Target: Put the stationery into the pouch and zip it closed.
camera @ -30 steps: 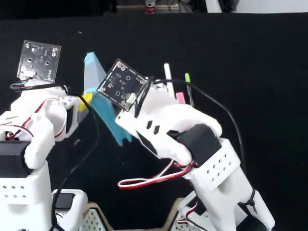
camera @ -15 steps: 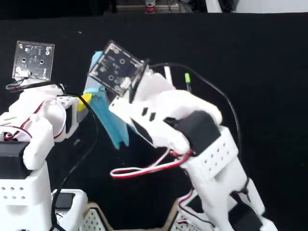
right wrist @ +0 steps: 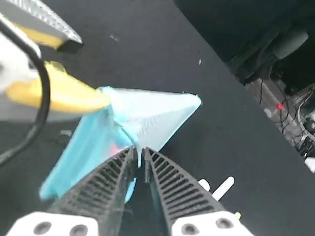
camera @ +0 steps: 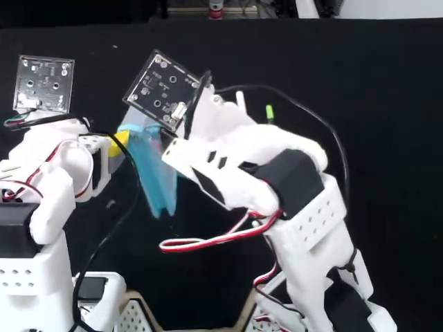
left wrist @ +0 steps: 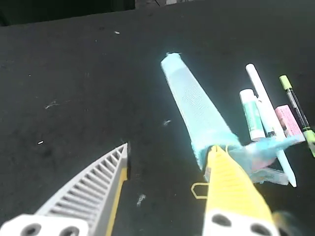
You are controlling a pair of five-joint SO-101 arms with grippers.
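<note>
The right pincer [right wrist: 138, 150] is pressed together on the blue pouch [camera: 154, 173], lifting that edge. The left pincer [left wrist: 170, 149] is spread, its yellow finger [left wrist: 231, 191] at the pouch's mouth. So thin a pinch could slip and drop the pouch onto the white pen [left wrist: 268, 123] on the counter [left wrist: 74, 73].

**Desk:** What is the right arm [camera: 311, 221] built from?
**Photographer:** White plastic shells [camera: 235, 149], black motor blocks [camera: 294, 187], and a red-white-black cable [camera: 208, 242] behind the right gripper [right wrist: 138, 148], which has black ribbed fingers [right wrist: 167, 187].
**Desk:** And the left gripper [left wrist: 170, 147]?
**Photographer:** One yellow finger [left wrist: 231, 187], one white ribbed finger [left wrist: 93, 187], and a screwed square board [camera: 43, 84] behind it.
</note>
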